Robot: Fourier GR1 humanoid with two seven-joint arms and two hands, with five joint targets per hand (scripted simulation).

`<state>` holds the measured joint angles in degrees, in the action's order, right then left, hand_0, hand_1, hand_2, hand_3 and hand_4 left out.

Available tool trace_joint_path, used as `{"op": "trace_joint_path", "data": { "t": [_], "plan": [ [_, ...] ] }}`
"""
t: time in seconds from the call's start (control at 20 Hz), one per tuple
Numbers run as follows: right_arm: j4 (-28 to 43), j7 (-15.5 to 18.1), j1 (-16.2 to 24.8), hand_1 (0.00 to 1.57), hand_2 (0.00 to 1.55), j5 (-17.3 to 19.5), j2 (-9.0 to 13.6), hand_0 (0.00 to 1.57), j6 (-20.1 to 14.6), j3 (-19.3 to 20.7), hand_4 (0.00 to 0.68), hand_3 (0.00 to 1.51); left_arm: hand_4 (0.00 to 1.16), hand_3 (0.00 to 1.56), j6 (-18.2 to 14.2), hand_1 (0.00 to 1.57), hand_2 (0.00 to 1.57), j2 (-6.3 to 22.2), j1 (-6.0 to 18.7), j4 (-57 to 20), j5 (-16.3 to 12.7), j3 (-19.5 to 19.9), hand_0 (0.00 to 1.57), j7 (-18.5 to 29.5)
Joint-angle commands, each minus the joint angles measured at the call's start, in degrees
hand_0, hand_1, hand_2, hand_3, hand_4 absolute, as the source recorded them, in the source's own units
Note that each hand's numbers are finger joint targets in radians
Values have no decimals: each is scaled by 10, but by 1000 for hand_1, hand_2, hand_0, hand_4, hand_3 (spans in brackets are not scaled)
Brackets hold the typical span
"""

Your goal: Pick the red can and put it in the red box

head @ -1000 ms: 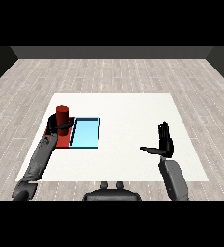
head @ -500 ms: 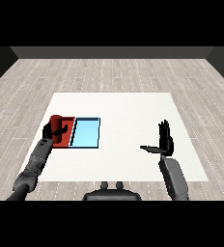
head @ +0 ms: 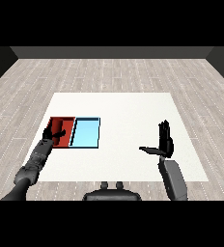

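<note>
The red tray (head: 69, 121) lies at the table's left, with the light blue tray (head: 86, 133) touching its right side. My left hand (head: 54, 136) rests over the red tray's near left part, fingers relaxed and spread, curled round nothing that I can see. The red can does not stand out against the red tray; I cannot tell it apart from the tray floor beside the hand. My right hand (head: 165, 143) hovers over the right of the table, far from both trays, open with fingers straight up and thumb pointing left.
The white table (head: 128, 111) stretches bare between the trays and my right hand. Its front edge runs just before my forearms. Grey plank floor surrounds it.
One second ago my left hand held the red can upright above the red tray. It has since lowered into the tray, and the hand now sits lower and nearer. The right hand barely moved.
</note>
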<state>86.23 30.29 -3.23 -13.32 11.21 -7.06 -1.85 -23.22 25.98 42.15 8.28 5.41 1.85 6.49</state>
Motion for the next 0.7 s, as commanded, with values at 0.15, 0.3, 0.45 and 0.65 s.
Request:
{"op": "trace_joint_path", "data": {
  "t": [0.15, 0.3, 0.45, 0.65],
  "plan": [
    [37, 9, 18, 0, 0, 2, -3, 0, 6, -6, 0, 0, 319, 0, 45, 0, 0, 10, 16, -59, 71, -62, 0, -27],
    [27, -3, 9, 0, 0, -9, -4, 0, 21, -7, 0, 0, 0, 0, 41, 0, 0, 5, 36, -74, 80, -69, 0, -72],
    [37, 9, 26, 0, 0, -4, -3, 0, 27, -9, 0, 0, 0, 0, 63, 0, 0, 24, 23, -74, 46, -34, 0, -74],
    [64, 21, 55, 0, 0, -14, 6, 0, 40, 2, 0, 0, 0, 0, 38, 0, 0, 45, 0, -25, -1, 14, 0, 18]
  ]
}}
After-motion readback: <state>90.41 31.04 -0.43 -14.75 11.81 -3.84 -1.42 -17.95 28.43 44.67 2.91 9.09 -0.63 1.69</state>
